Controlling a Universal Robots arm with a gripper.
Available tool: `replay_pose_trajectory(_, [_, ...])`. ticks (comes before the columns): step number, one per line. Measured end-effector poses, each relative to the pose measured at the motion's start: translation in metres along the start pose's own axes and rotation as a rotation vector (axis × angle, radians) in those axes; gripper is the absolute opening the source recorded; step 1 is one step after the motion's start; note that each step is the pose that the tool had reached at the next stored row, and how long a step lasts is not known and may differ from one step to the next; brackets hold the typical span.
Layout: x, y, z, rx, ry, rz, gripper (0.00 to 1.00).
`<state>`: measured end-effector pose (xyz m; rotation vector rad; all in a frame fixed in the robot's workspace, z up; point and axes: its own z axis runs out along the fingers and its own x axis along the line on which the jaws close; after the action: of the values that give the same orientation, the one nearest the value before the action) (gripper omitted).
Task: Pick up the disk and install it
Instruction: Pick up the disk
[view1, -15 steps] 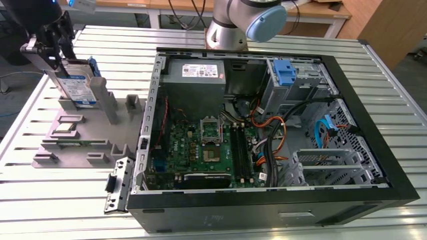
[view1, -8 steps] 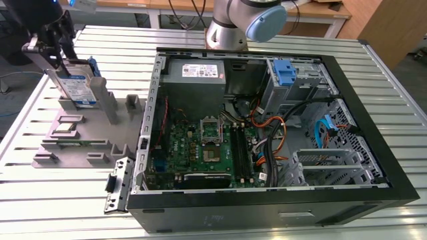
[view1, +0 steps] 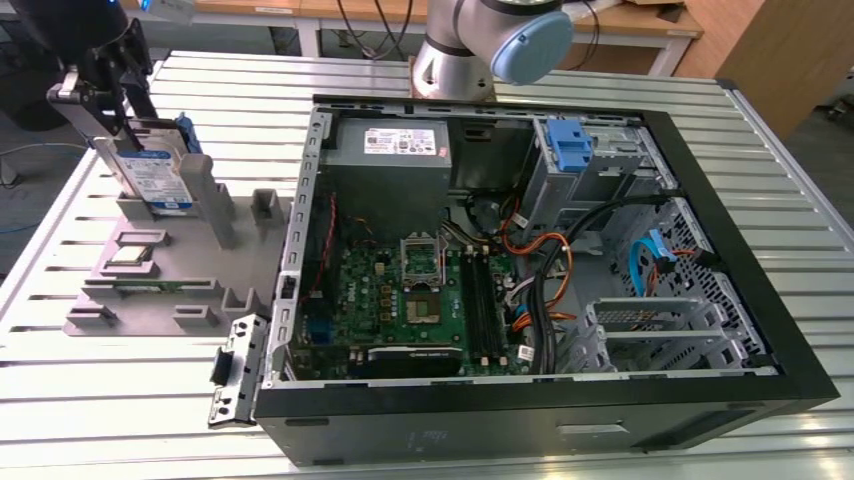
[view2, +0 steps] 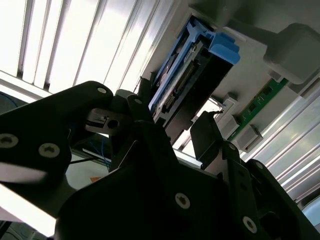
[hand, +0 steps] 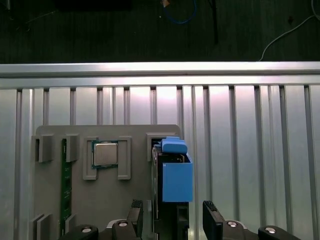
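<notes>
Broadly, a slatted metal surface (view1: 120, 400) carries an open computer case (view1: 534, 420). At the exterior view's left lies a grey fixture tray (view1: 187, 255) holding a processor chip (hand: 105, 154) and a green memory stick (hand: 64, 185). At the tray's far end the disk (view1: 158, 180) stands upright, silver with blue rails and a blue-and-white label. The jaws straddle its top, parted, with a slim gap either side.

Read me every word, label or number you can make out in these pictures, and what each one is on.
Nothing reads clearly.
Blue-and-white label on the disk: print too small to read.
White sticker on the power-supply box: print too small to read.
</notes>
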<state>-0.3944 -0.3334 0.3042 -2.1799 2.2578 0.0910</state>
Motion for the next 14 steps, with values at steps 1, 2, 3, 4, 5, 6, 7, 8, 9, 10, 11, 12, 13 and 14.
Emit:
replay_pose_trajectory(1, [-0.0002, 0.0000, 0.0000, 0.0000, 0.0000, 0.000, 0.59])
replay_pose_trajectory(2, [-0.0002, 0.0000, 0.0003, 0.0000, 0.0000, 0.000, 0.59])
replay_pose_trajectory(3, [-0.0002, 0.0000, 0.0002, -0.0001, 0.0000, 0.000, 0.59])
replay_pose_trajectory(4, [-0.0002, 0.0000, 0.0002, -0.0001, 0.0000, 0.000, 0.59])
replay_pose_trajectory(5, [-0.0002, 0.0000, 0.0002, -0.0001, 0.0001, 0.000, 0.59])
replay_pose_trajectory(6, [-0.0002, 0.0000, 0.0002, -0.0001, 0.0001, 0.000, 0.59])
replay_pose_trajectory(7, [-0.0002, 0.0000, 0.0003, -0.0001, 0.0001, 0.000, 0.59])
replay_pose_trajectory(8, [-0.0002, 0.0000, 0.0003, -0.0001, 0.0000, 0.000, 0.59])
replay_pose_trajectory(9, [-0.0002, 0.0000, 0.0003, -0.0001, 0.0001, 0.000, 0.59])
replay_pose_trajectory(10, [-0.0002, 0.0000, 0.0003, 0.0000, 0.0000, 0.000, 0.59])
replay_pose_trajectory(11, [-0.0002, 0.0000, 0.0003, -0.0001, 0.0001, 0.000, 0.59])
replay_pose_trajectory(12, [-0.0002, 0.0000, 0.0003, -0.0001, 0.0000, 0.000, 0.57])
replay_pose_trajectory(13, [-0.0002, 0.0000, 0.0003, -0.0001, 0.0001, 0.000, 0.57])
replay_pose_trajectory(14, [-0.0002, 0.0000, 0.0003, -0.0001, 0.0001, 0.000, 0.51])
